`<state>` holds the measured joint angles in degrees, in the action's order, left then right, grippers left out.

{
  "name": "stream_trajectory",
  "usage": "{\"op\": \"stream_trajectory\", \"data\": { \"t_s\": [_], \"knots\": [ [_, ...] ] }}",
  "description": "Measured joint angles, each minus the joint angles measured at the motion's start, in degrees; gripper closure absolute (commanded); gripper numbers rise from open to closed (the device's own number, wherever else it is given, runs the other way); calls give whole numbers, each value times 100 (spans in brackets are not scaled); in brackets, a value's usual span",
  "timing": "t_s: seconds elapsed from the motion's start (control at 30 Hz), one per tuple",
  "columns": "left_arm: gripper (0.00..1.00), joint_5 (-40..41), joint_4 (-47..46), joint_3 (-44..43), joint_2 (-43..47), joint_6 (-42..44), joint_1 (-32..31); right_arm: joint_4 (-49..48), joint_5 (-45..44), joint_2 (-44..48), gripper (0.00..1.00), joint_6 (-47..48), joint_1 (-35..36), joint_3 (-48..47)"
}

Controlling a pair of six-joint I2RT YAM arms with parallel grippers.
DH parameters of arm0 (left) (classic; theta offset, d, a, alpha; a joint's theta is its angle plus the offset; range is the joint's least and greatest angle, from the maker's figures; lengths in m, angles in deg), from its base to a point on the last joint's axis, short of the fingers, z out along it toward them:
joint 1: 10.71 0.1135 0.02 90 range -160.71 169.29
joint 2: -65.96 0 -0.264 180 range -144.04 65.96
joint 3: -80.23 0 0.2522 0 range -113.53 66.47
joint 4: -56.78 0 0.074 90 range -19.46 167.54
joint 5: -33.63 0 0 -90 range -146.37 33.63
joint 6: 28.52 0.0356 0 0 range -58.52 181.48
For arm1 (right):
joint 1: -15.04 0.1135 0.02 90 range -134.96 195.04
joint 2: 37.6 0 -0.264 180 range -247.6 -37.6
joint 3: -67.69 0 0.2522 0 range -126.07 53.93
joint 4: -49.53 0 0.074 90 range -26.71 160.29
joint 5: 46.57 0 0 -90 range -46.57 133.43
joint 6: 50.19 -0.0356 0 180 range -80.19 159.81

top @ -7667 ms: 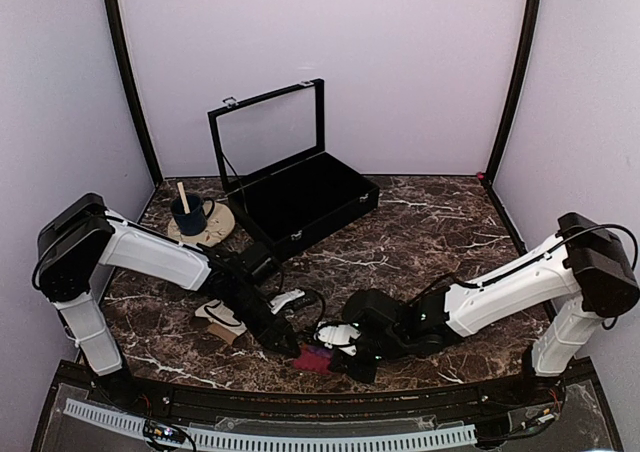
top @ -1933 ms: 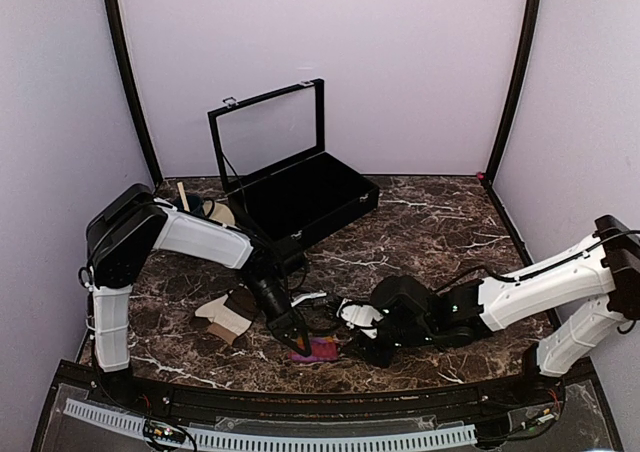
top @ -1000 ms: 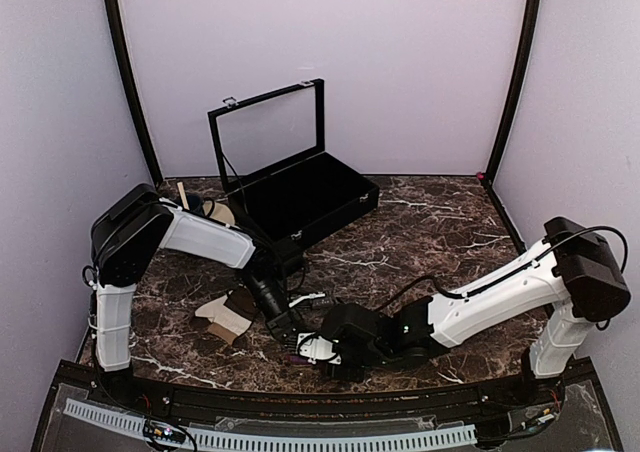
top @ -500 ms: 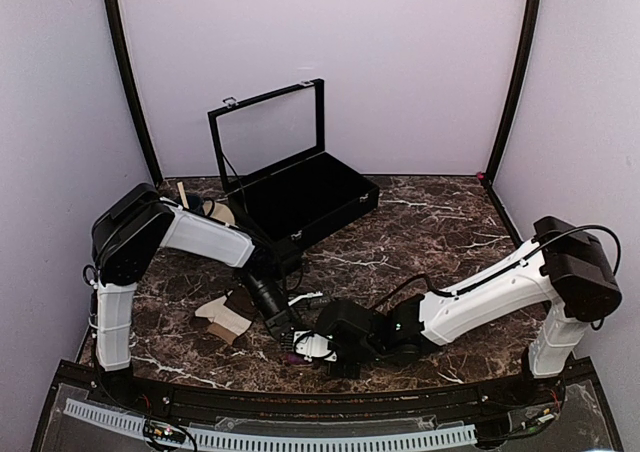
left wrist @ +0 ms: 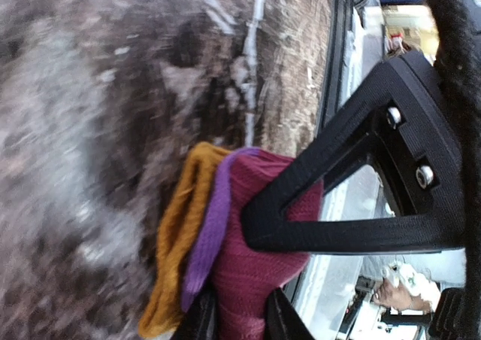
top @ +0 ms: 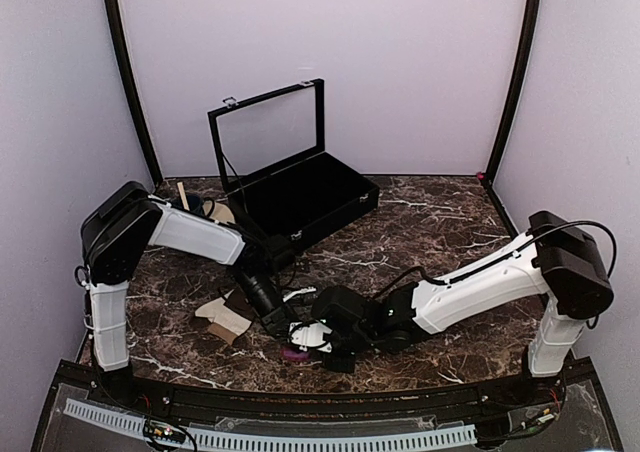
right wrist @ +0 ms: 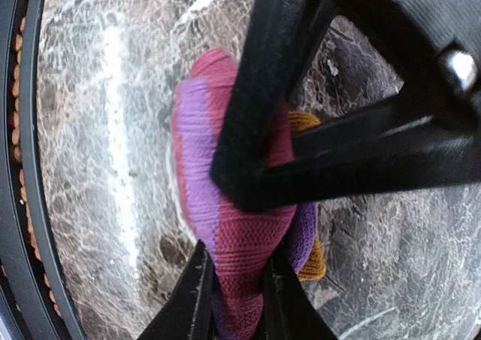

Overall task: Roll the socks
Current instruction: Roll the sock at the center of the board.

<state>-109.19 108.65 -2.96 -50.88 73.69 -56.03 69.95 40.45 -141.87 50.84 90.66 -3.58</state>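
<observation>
The magenta sock (top: pixel 297 356), banded in purple and mustard, lies bunched near the table's front edge. Both grippers meet on it. In the left wrist view my left gripper (left wrist: pixel 238 311) pinches the magenta sock (left wrist: pixel 259 268) between its dark fingers (left wrist: pixel 201 319). The right gripper's black finger frame crosses in front. In the right wrist view my right gripper (right wrist: pixel 237 268) is shut on the same sock (right wrist: pixel 244 242), with the left gripper's frame lying across it. From above, the left gripper (top: pixel 286 329) and right gripper (top: pixel 313 340) nearly touch. The cream sock (top: pixel 222 318) lies loose to their left.
An open black case (top: pixel 300 200) stands at the back left of the marble table (top: pixel 440 232). A beige saucer (top: pixel 222 213) with a dark blue cup (top: pixel 192 208) sits behind the left arm. The black front rail (top: pixel 300 397) runs just below the grippers.
The right gripper has slid left onto the magenta sock and closed on it beside the left gripper. The left arm's elbow has shifted a little left; a bit of the sock now shows below the grippers.
</observation>
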Motion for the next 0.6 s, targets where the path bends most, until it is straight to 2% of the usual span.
{"op": "stream_trajectory", "data": {
  "t_s": [0.33,0.6],
  "knots": [
    [72,555,-649,691,804,-557,313,9,439,-197,99,-365,-133,-234],
    [69,1353,-1086,1115,1427,-938,398,85,879,-323,100,-627,-201,-387]
  ]
}}
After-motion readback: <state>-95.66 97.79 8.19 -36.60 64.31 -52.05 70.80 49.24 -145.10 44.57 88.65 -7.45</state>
